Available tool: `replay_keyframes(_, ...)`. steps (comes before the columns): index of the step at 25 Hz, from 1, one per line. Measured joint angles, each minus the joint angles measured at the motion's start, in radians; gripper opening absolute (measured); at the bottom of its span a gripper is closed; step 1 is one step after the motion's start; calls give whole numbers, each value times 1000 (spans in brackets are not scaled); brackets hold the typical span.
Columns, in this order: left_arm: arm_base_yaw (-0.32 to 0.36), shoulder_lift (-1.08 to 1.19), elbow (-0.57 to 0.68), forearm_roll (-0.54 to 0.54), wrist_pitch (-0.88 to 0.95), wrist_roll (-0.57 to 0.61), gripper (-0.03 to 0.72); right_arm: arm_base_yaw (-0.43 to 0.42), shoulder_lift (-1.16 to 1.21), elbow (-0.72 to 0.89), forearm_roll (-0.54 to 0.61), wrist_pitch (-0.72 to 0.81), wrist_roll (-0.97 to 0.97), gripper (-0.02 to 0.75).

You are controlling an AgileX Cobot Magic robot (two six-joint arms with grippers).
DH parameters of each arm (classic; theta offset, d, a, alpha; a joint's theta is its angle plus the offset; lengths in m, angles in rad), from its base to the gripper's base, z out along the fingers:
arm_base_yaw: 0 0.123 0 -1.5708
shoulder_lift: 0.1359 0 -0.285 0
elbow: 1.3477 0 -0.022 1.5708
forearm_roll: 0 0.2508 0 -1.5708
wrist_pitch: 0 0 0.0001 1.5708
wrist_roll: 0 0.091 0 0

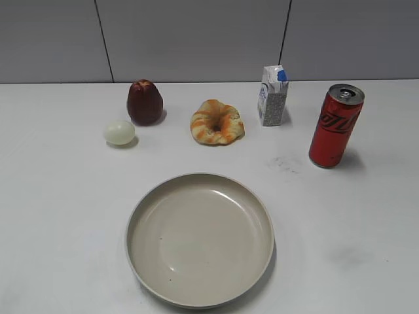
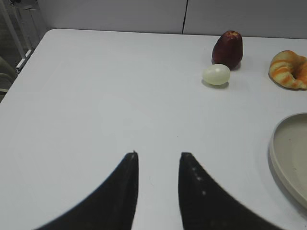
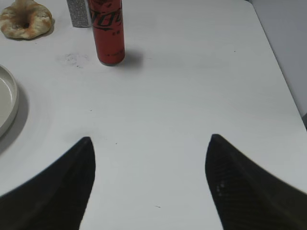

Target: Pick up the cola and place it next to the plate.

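The cola (image 1: 336, 125) is a tall red can with black script and a silver top. It stands upright at the right of the white table; in the right wrist view (image 3: 108, 33) it is at the top left. The plate (image 1: 200, 239), a wide beige dish, lies front centre; its rim shows in the left wrist view (image 2: 288, 158) and the right wrist view (image 3: 6, 103). My right gripper (image 3: 149, 139) is open and empty, well short of the can. My left gripper (image 2: 158, 154) is open and empty over bare table. Neither gripper shows in the exterior view.
A dark red apple-like fruit (image 1: 144, 103), a pale egg (image 1: 119, 133), a bagel-like bread (image 1: 217, 122) and a white-and-blue milk carton (image 1: 272, 96) stand in a row behind the plate. A grey wall runs behind the table. The table's right edge (image 3: 280, 72) is well away from the can.
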Motion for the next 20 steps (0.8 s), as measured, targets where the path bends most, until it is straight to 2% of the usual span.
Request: replay_keyframes(20,0,0,0,0,0,0,231,0,-1,0,7,0,7,543)
